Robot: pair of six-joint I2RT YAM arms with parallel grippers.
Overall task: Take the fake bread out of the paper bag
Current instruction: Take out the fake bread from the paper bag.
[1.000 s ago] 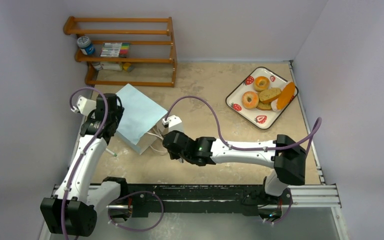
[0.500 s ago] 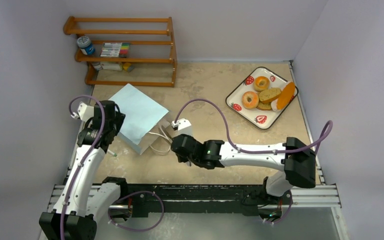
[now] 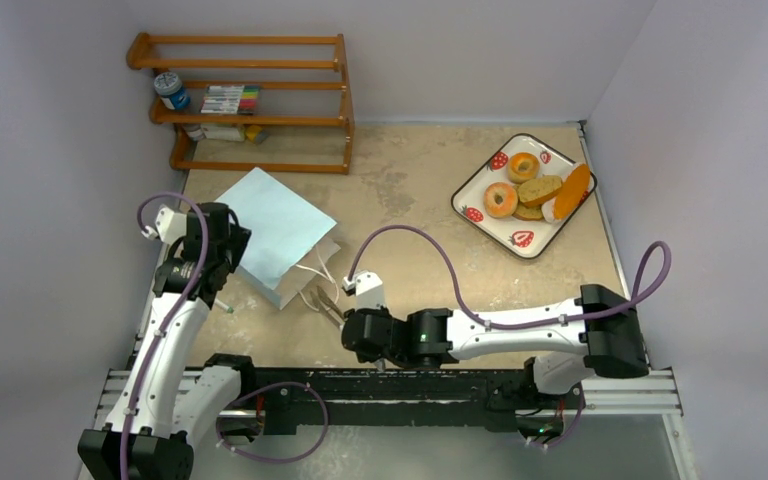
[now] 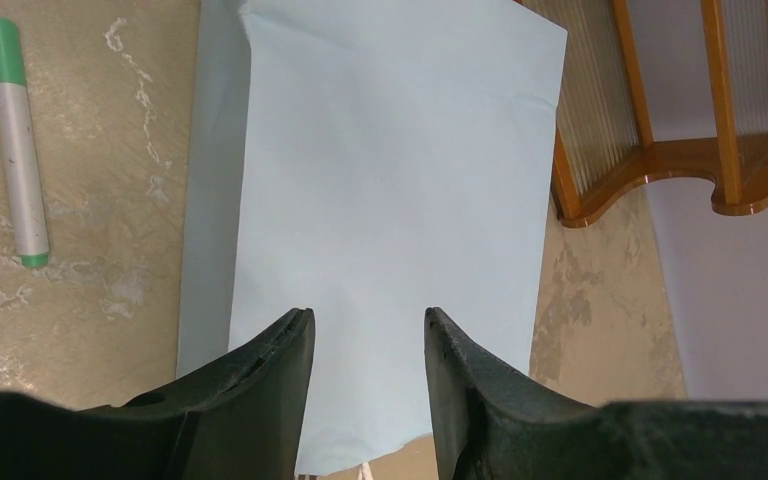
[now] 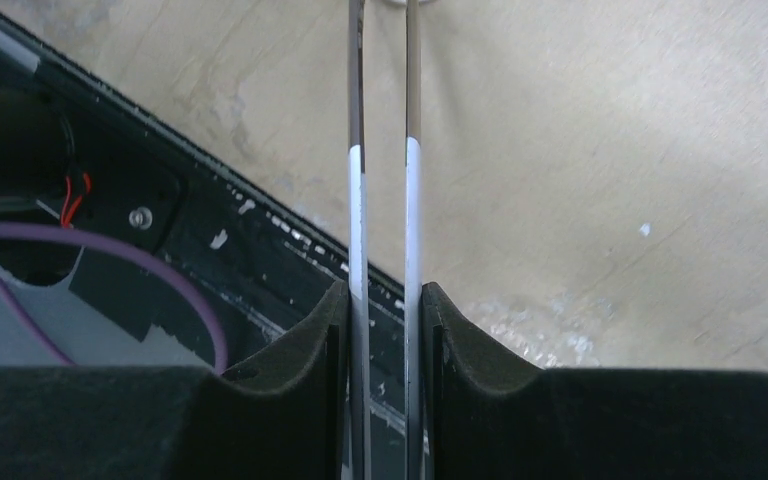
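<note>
The pale blue paper bag (image 3: 280,222) lies flat on the table with its white cord handles (image 3: 312,272) toward the near side. In the left wrist view the bag (image 4: 390,180) fills the middle. My left gripper (image 3: 232,244) (image 4: 368,325) is open and empty over the bag's closed end. My right gripper (image 3: 353,318) (image 5: 384,292) is shut on metal tongs (image 3: 328,302) (image 5: 412,100), whose tips point toward the bag's handles. The fake bread (image 3: 532,189) lies on the strawberry tray (image 3: 521,239): two bagel rings, slices and a baguette (image 3: 571,190).
A wooden shelf (image 3: 250,100) with a jar and markers stands at the back left and also shows in the left wrist view (image 4: 660,165). A green-capped marker (image 4: 18,150) (image 3: 222,304) lies left of the bag. The black rail (image 3: 410,385) (image 5: 210,220) runs along the near edge.
My right arm has drawn back from the bag's mouth toward the near rail, with the tongs in its grip. The bag has shifted slightly. The left arm has hardly moved.
</note>
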